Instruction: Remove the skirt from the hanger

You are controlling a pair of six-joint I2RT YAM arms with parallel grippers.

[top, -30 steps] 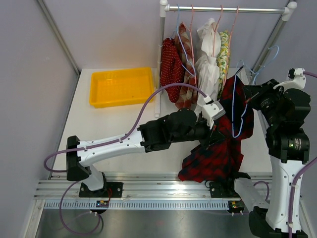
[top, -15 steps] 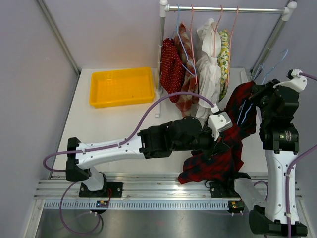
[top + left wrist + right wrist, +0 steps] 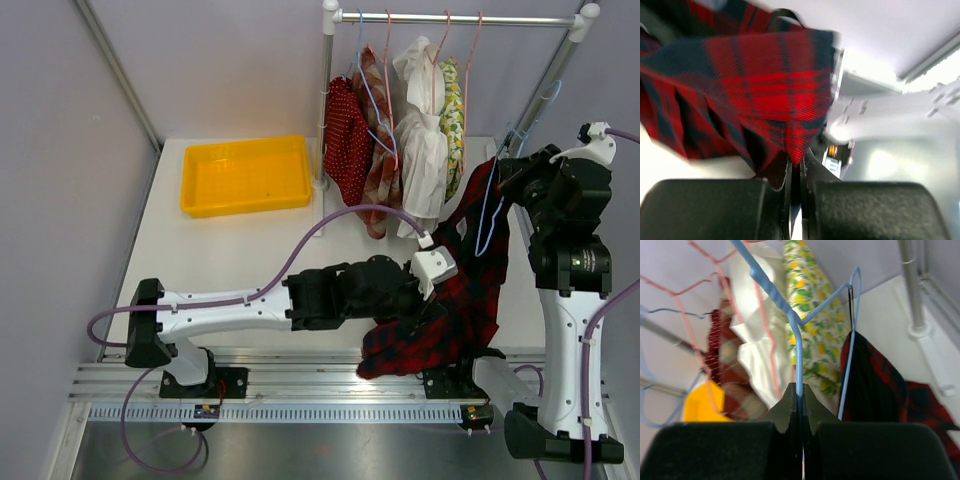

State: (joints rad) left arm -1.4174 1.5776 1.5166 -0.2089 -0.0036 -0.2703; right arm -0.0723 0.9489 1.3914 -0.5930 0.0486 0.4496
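Observation:
The skirt (image 3: 455,305) is red and dark plaid and droops from a light blue wire hanger (image 3: 484,218) down to the table's near right edge. My left gripper (image 3: 436,292) is shut on a fold of the skirt's lower part; in the left wrist view the plaid cloth (image 3: 765,90) runs into the closed gripper (image 3: 796,169). My right gripper (image 3: 512,182) holds the hanger up at the right, above the table. In the right wrist view this gripper (image 3: 799,391) is shut on the blue hanger wire (image 3: 798,347), and the skirt (image 3: 875,385) hangs from the hanger's right arm.
A clothes rack (image 3: 327,110) at the back carries several other garments (image 3: 400,140) on pink and blue hangers, close behind the skirt. A yellow tray (image 3: 247,175) sits at the back left. The right rack post (image 3: 550,80) stands near my right arm.
My left gripper has moved toward the near edge, dragging the skirt's lower part down with it. The right arm has shifted and turned the hanger, its hook now pointing up and back.

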